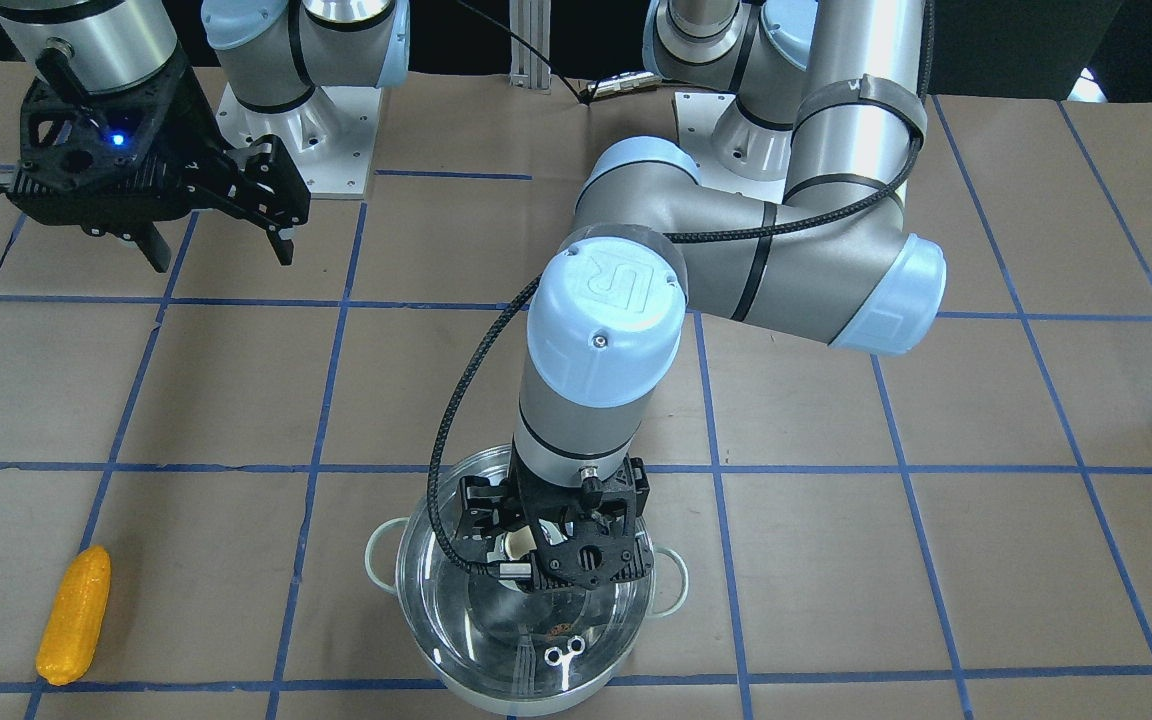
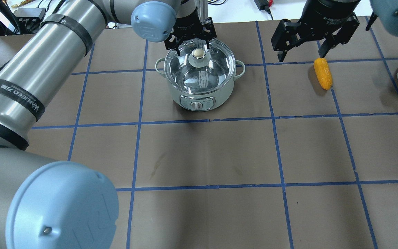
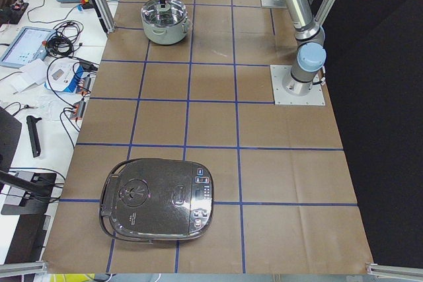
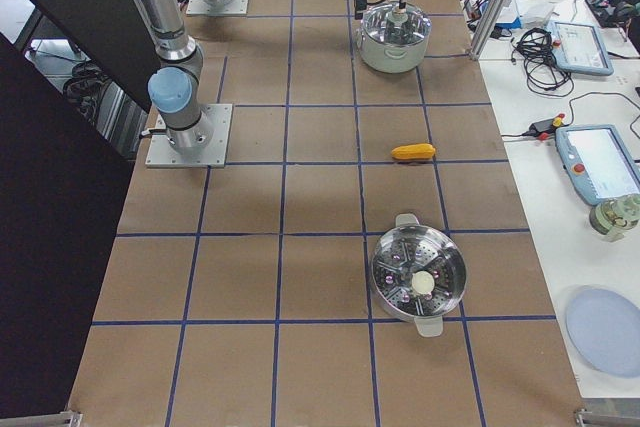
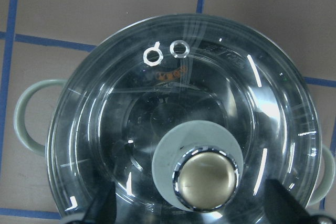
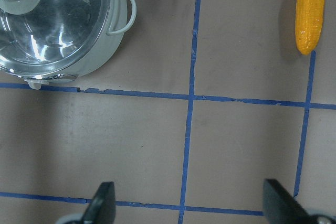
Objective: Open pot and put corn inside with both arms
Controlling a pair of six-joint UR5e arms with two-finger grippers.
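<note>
The pot (image 2: 199, 95) stands at the far middle of the table, with its clear glass lid (image 2: 185, 74) on and pale loop handles at the sides. My left gripper (image 2: 192, 46) is open just above the lid, and its jaws stand either side of the lid's knob (image 5: 205, 178) without touching it. The yellow corn (image 2: 323, 73) lies on the table to the pot's right. My right gripper (image 2: 302, 55) is open and empty, hovering high above the table, in front and to the left of the corn. The corn also shows in the right wrist view (image 6: 308, 15) and in the front-facing view (image 1: 74, 614).
A steel steamer pot (image 4: 418, 275) stands at the table's right end, near a pale blue plate (image 4: 605, 332). A black rice cooker (image 3: 158, 199) sits at the left end. The brown table has a grid of blue tape lines (image 2: 206, 121).
</note>
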